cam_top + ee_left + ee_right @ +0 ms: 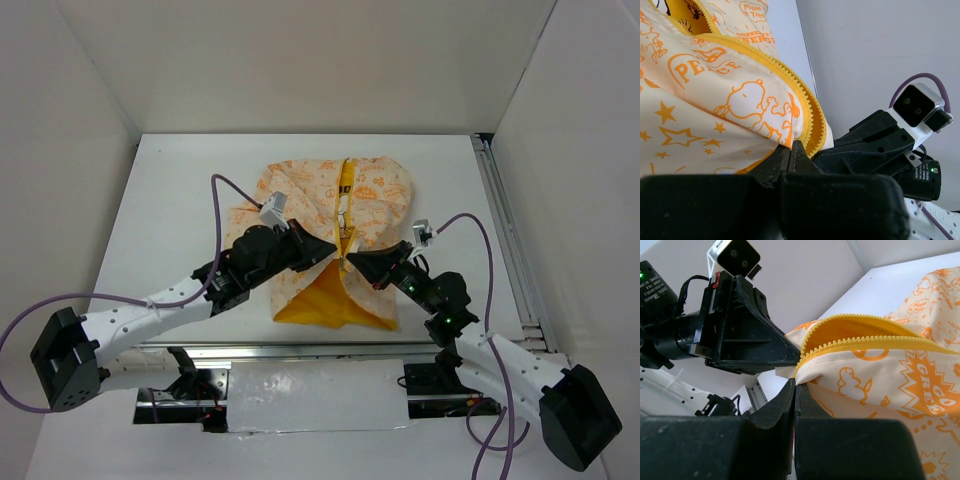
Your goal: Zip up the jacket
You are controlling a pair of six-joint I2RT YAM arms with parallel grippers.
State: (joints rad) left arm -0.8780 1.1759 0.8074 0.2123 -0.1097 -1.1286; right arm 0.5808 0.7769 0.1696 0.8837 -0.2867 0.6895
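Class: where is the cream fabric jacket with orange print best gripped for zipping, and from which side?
Probably pinch each front edge of the cream fabric jacket with orange print at its lower end, beside the yellow zipper teeth, coming low from that panel's outer side. There the fronts gape over the yellow lining, leaving a thin free fold; left tool and right tool are shut there.

You're looking at robotics lab test cell. Cues for you: plain white panel walls (70, 120) boxing in flat white tabletop (180, 190) on left, far, right sides; grooved aluminium rail (505, 230) along right table edge; two white-and-black robot arms (130, 322) bolted at near edge; purple cables (488, 245) looping off both.
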